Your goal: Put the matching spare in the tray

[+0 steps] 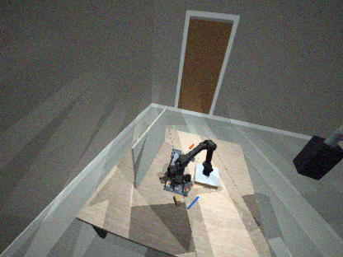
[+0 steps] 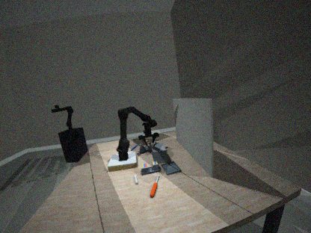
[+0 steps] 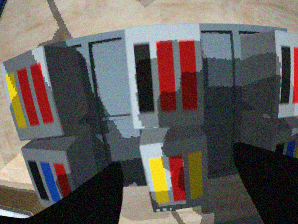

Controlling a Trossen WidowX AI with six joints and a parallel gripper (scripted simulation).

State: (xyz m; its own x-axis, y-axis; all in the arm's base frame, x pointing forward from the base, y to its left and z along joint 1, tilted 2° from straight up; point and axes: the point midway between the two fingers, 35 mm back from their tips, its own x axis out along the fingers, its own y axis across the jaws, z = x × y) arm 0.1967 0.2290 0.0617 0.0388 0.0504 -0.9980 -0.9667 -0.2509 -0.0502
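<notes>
Your black gripper [image 3: 176, 212] is partly open and holds nothing. The small grey spare block with yellow, red and yellow stripes [image 3: 174, 177] sits right between its fingers, just below.

A bare workroom: grey walls, a wooden door [image 1: 204, 62], a plank table [image 2: 187, 209].
</notes>
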